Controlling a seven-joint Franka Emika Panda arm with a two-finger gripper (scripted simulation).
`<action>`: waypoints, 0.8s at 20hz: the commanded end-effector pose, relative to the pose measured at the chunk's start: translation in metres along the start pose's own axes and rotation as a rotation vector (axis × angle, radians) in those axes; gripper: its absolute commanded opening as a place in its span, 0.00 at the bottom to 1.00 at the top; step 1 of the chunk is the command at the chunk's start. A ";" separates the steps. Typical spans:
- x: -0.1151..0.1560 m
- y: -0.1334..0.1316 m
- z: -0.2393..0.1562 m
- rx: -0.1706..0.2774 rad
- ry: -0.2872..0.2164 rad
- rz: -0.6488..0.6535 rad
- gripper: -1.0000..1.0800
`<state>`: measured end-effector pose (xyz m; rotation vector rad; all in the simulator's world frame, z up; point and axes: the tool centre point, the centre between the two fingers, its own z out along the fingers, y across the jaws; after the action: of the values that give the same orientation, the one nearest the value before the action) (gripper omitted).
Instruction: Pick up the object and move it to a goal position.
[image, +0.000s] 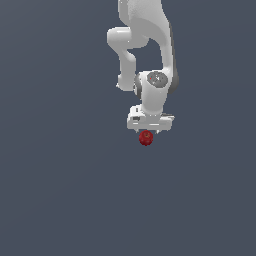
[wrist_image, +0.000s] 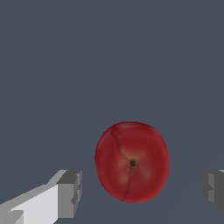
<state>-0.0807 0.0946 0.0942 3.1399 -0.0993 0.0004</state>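
Note:
The object is a small glossy dark red apple-like ball (image: 145, 138) lying on the flat grey surface. In the wrist view the ball (wrist_image: 132, 162) fills the space between my two fingers, with a gap on each side. My white gripper (image: 149, 131) hangs straight above the ball, its hand just clear of the ball's far edge in the exterior view. The gripper (wrist_image: 142, 190) is open: one grey fingertip (wrist_image: 70, 192) stands off one side of the ball and the other fingertip (wrist_image: 213, 189) off the other side, neither touching it.
The plain dark grey surface (image: 60, 190) extends all around. The white arm (image: 145, 45) rises behind the gripper toward the exterior view's top.

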 end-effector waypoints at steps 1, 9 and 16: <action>-0.001 0.000 0.006 0.000 -0.001 0.000 0.96; -0.002 0.000 0.041 0.000 0.000 0.001 0.96; -0.002 -0.001 0.048 0.000 0.000 0.002 0.00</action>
<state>-0.0827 0.0957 0.0473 3.1401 -0.1013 -0.0003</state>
